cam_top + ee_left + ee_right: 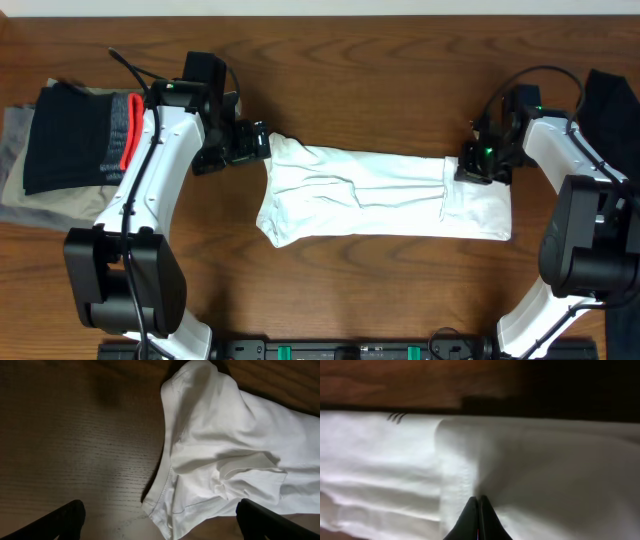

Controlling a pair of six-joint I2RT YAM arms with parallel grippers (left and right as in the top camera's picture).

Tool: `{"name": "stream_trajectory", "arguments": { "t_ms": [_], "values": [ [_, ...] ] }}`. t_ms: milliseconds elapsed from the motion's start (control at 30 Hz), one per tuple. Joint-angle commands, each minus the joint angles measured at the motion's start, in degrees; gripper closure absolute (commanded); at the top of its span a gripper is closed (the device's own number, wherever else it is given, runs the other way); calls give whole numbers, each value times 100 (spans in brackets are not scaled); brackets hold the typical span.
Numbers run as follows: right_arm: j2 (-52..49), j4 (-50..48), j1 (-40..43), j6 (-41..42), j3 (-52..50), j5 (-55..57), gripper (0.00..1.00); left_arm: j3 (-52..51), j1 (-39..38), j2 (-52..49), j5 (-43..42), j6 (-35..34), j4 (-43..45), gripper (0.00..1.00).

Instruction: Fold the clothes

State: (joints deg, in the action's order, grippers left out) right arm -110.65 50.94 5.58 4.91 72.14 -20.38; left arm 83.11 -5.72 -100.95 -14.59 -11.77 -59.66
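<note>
Nearest to us, along the front edge of the wooden counter [400,290], stand the dark bases of the two arms, and from them the white left arm [150,190] and the white right arm [560,160] reach away toward the middle. Between them lies the white T-shirt [380,195], folded into a long band that runs from left to right across the middle of the counter, flat but wrinkled. Its right end is doubled back over itself, and the edge of that flap crosses the band as a straight line. Its left end is looser, with a stitched hem curling at the corner. The right gripper [478,505] is closed, its two fingers pressed together with the tips against the cloth of the doubled end, just beside the flap's edge. We cannot tell whether any cloth is pinched between them. Near the shirt's far edge in the right wrist view we see a small dark mark of three short strokes, too small to read. The left gripper [264,143] is wide open at the far left corner of the shirt, holding nothing. Farther left sits a pile: a black garment with a red-and-grey band [65,135] on top of olive-grey garments [20,170]. At the far right edge lies another dark garment [615,110].
</note>
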Motion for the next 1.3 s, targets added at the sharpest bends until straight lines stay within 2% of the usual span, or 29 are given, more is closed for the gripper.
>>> {"name": "stream_trajectory", "arguments": {
  "t_ms": [0, 167, 367, 933, 1100, 1267],
  "values": [
    [181, 304, -31, -74, 398, -603, 99, -20, 17, 63, 72, 37, -26, 2],
    [472, 1119, -35, -166, 737, -1032, 99, -153, 17, 63, 72, 37, -26, 2],
    [485, 1825, -39, -479, 468, -988, 99, -179, 17, 63, 72, 37, 22, 2],
    [483, 85, 22, -345, -1773, -1152, 98, -179, 17, 63, 70, 37, 59, 2],
    [518, 225, 87, -442, -1486, -1161, 99, -179, 17, 63, 70, 37, 66, 2],
    [726, 1145, 205, -850, -498, -1110, 99, -179, 17, 63, 72, 37, 63, 2]
  ]
}}
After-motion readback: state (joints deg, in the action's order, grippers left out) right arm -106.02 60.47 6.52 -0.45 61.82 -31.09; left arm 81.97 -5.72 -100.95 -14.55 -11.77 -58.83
